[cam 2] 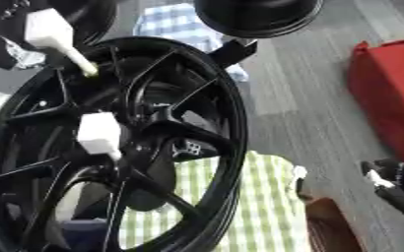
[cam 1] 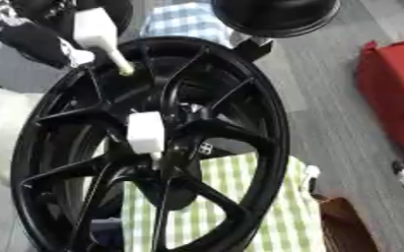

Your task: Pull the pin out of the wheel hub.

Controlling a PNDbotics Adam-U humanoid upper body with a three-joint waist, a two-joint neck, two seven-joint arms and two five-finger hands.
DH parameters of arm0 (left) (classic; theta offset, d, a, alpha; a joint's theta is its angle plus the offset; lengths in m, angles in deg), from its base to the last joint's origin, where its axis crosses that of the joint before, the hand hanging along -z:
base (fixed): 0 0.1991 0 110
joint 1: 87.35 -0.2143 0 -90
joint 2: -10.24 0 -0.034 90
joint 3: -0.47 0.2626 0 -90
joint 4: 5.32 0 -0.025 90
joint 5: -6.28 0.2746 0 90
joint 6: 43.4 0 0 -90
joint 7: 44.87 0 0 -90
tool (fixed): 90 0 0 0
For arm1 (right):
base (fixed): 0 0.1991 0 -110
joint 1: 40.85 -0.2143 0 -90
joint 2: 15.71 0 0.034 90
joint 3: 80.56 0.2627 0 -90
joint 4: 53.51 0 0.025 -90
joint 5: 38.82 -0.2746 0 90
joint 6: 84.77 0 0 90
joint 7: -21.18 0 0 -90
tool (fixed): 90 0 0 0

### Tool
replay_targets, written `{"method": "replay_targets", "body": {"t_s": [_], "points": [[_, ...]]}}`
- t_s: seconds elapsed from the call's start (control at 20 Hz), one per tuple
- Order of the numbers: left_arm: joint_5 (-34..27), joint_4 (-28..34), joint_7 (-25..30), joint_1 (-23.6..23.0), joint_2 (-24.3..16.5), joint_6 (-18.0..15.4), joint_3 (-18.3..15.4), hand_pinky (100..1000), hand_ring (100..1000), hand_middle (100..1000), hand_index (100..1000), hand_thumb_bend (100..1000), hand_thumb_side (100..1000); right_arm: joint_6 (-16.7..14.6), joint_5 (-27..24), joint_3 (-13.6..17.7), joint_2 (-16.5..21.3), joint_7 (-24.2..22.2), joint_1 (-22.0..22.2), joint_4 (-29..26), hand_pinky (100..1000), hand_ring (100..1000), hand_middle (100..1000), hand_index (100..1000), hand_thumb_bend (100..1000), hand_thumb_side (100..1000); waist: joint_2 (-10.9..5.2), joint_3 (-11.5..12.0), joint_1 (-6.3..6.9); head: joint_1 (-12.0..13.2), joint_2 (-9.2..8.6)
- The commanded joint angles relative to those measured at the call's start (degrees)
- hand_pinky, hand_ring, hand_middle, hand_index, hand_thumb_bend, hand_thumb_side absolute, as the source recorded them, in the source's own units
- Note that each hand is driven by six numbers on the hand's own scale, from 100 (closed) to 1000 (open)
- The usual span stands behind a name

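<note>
My left robot hand point(cam 1: 37, 42) shows at the upper left, beside a white pin point(cam 1: 100, 37) whose tip meets the rim of the black wheel hub point(cam 1: 240, 133). A second white pin point(cam 1: 145, 132) sits at the hub's centre, above green checked cloth point(cam 1: 283, 206).

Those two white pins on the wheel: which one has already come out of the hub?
The upper pin, at the wheel's top rim: its whole shaft is bare, tip free. The lower pin is seated in the hub, only its white block and a short piece of shaft showing.

Right hand point(cam 2: 393, 189) cut off, fingers unclear.
</note>
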Motion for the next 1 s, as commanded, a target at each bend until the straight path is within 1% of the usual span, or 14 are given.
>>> {"method": "replay_targets", "body": {"t_s": [0.05,0.2,0.3,0.45,0.6,0.65,0.7,0.75,0.9,0.95,1.0], "points": [[-2.1,3.0,-3.5,-2.0,-4.7,0.6,-6.4,581,417,252,456,178,100,-0.1,-0.4,0.7,1.5,0.4,0.0,-0.8,606,627,517,677,364,370,-0.84,0.4,-0.58,-0.5,0.12],[-3.2,2.6,-6.5,-6.6,-6.2,1.6,-11.2,591,417,246,457,143,118,-0.1,-0.7,1.0,1.4,0.7,0.2,-0.6,606,627,516,677,365,368,-0.87,1.1,-0.83,-1.1,0.43],[-3.6,1.3,-8.6,-10.0,-6.1,2.1,-14.7,590,415,244,457,116,134,-0.1,-1.0,1.3,1.4,1.0,0.3,-0.5,606,627,516,677,365,368,-0.95,1.7,-1.07,-1.5,0.75],[-2.8,-0.8,-11.7,-15.0,-4.6,2.8,-19.7,590,413,241,457,100,146,-0.2,-1.5,1.7,1.4,1.4,0.7,-0.1,606,627,516,677,366,367,-1.20,2.9,-1.48,-2.1,1.21],[-0.4,-2.7,-14.6,-19.7,-2.6,3.9,-24.4,595,417,244,461,100,150,-0.4,-1.9,2.1,1.4,1.9,1.0,0.3,606,627,516,677,367,367,-1.40,3.9,-1.89,-2.6,1.40],[0.4,-3.1,-15.5,-21.2,-1.9,4.0,-25.9,599,422,252,471,100,164,-0.4,-2.1,2.2,1.4,2.0,1.0,0.4,606,627,516,677,367,367,-1.43,4.2,-2.00,-2.7,1.35],[1.2,-3.5,-16.5,-22.9,-1.0,4.1,-27.5,605,435,269,492,106,197,-0.5,-2.2,2.3,1.5,2.1,1.0,0.5,606,627,516,677,367,367,-1.43,4.4,-2.11,-2.8,1.24],[1.7,-4.1,-17.5,-24.4,-0.1,4.1,-29.1,616,454,297,523,152,242,-0.5,-2.3,2.3,1.5,2.1,1.0,0.6,606,627,516,677,367,366,-1.42,4.5,-2.21,-2.8,1.10],[3.2,-6.2,-20.4,-29.2,2.8,4.0,-33.9,645,488,349,581,217,306,-0.7,-2.6,2.3,1.4,2.2,0.7,0.9,605,627,516,677,367,366,-1.36,4.4,-2.49,-2.4,0.63],[3.3,-6.9,-21.4,-30.8,3.8,3.8,-35.5,661,507,375,608,241,356,-0.7,-2.7,2.2,1.4,2.2,0.6,1.0,605,627,516,677,367,365,-1.36,4.2,-2.57,-2.3,0.41],[3.0,-7.6,-22.3,-32.3,4.7,3.4,-36.9,688,543,423,655,294,432,-0.7,-2.7,2.1,1.4,2.2,0.5,1.1,605,627,516,677,367,366,-1.37,4.1,-2.62,-2.2,0.22]]}}
